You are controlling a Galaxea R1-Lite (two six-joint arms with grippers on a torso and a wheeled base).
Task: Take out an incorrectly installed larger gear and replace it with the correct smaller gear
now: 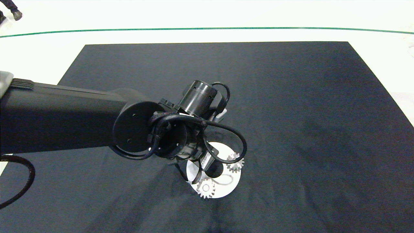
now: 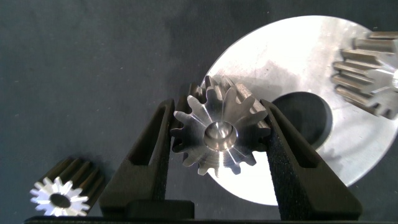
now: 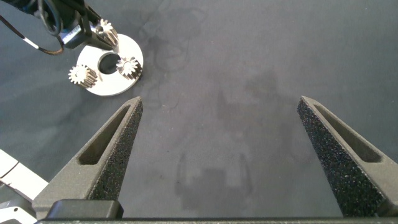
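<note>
My left gripper (image 2: 217,107) is shut on the larger gear (image 2: 214,134), a silvery gear with pointed teeth and a narrow hole. The gear sits over the rim of the round silvery plate (image 2: 292,56); I cannot tell whether it rests on the plate or is lifted. The smaller gear (image 2: 62,194), with pointed teeth and a narrow hole, lies on the mat beside the fingers. In the head view the left wrist (image 1: 194,106) hides the gripper above the plate (image 1: 226,184). My right gripper (image 3: 219,99) hangs open over bare mat, far from the plate (image 3: 115,84).
Two more small gears (image 1: 235,161) (image 1: 206,188) stand on the plate around its dark centre hole (image 2: 301,118). A dark mat (image 1: 307,113) covers the white table. A green line (image 1: 207,29) runs along the far side, and a person's shoe (image 1: 15,14) shows at the top left.
</note>
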